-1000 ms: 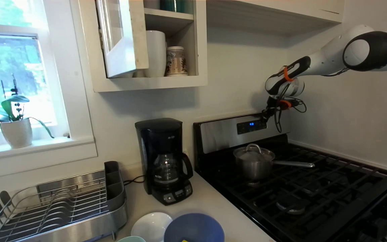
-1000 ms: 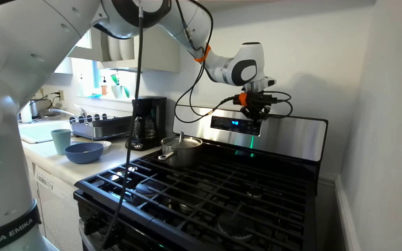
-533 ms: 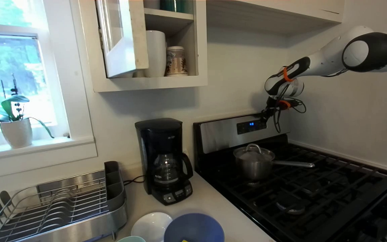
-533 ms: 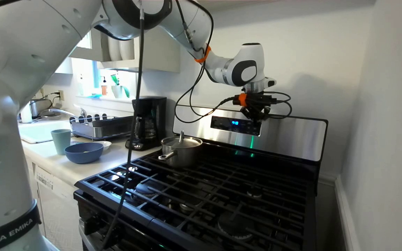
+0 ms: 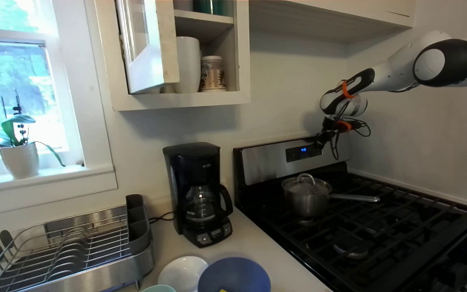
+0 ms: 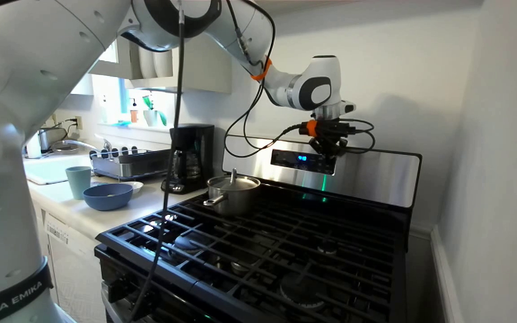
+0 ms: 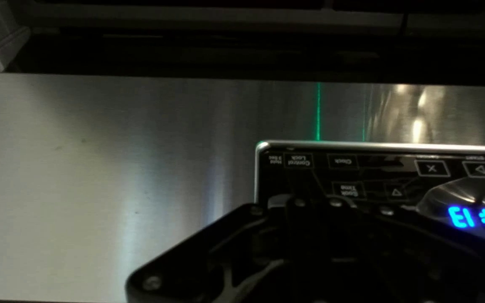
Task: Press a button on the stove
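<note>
Bright window (image 5: 14,85) at one end, pale wall (image 6: 397,58) behind, and all attention falls on the stove (image 6: 267,244), the wide gas range just beside the worktop (image 5: 249,241). Its raised steel back panel (image 6: 375,177) carries the prize: a dark control panel (image 6: 292,163) with a blue-lit display (image 7: 476,216). And right there, at the end of it farther from the coffee maker (image 5: 193,190), is the gripper (image 7: 317,202)! Its fingertips (image 7: 299,205) are together, nothing visible between them, a sensible shape for a poke.

Over to the wrist view, and it's tight (labels upside down here, so it takes a squint). The Control Lock key (image 7: 298,160) and the Clock key (image 7: 343,161) lie uncovered; the Cook Time key (image 7: 348,190) sits just beside the fingertips. Touching, or only hovering? Cannot tell: they hide the very spot they point at.

So, the state of play! The reach looks done, with the gripper at the control panel in both exterior views. What's left, on this evidence, is the press itself, or proof of it: the display is lit, but nothing on it confirms that a button has gone down. Which key is wanted, the task doesn't say. After that, presumably, only the backing away. Down below, the lidded pot (image 6: 236,199) sits on the stove, apart from the gripper and no obstacle to the push.
</note>
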Action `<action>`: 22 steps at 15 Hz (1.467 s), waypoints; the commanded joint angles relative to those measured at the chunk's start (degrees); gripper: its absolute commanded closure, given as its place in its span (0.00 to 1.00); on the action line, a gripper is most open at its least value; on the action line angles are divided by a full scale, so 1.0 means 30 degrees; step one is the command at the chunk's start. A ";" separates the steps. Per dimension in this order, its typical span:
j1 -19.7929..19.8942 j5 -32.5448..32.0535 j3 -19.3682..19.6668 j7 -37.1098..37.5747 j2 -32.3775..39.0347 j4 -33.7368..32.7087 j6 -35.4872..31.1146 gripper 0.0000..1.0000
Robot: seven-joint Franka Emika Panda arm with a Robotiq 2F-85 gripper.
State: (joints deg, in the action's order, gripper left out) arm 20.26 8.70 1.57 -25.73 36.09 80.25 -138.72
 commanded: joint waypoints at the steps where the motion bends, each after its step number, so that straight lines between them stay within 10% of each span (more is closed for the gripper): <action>1: -0.0085 -0.0816 0.0517 0.0643 -0.1106 0.0556 0.2296 1.00; 12: -0.0401 -0.1786 0.1645 -0.0593 -0.7706 0.6532 0.9648 1.00; 13: -0.0550 -0.1929 0.1725 -0.0657 -0.8385 0.7296 0.9991 0.74; 22: -0.1931 -0.3411 0.2270 0.0042 -1.4019 1.3610 0.9450 0.20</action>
State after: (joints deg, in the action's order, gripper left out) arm 16.68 1.38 7.19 -27.03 1.61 113.09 -108.14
